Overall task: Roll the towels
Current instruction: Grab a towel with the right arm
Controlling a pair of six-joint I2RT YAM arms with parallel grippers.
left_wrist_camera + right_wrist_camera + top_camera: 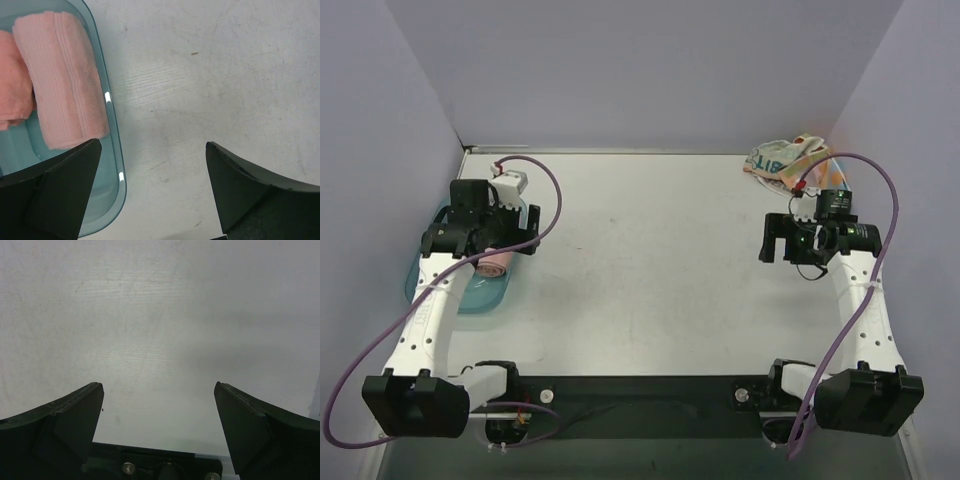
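**Pink towel rolled in the tray, corner heap not yet rolled, both grippers empty**

From above. At the left, over the teal tray [460, 298], the left gripper [485, 238]: spread wide, holding nothing. Just under it, a glimpse of the pink towel [492, 266], rolled and lying in the tray, too hidden here for reading its axis. At the right, the right gripper [788, 245]: likewise wide open and empty, above bare table [640, 260]. Beyond it, in the far right corner, the crumpled towels [780, 160], bunched into one heap with no clear long axis. Could come up together if pinched where overlapped. Could also snag on the purple cable [897, 215] arching close by.

From the left wrist. A tight roll inside the tray, long axis from upper left to lower right, roughly along the rim. Touching it on the left, a second pink bundle [12, 85]; impossible to say whether a separate towel. Fingers straddling the rim: likely to knock or tip the tray if lowered straight down.

From the right wrist. Only table between the wide-spread fingers; no towel in sight.
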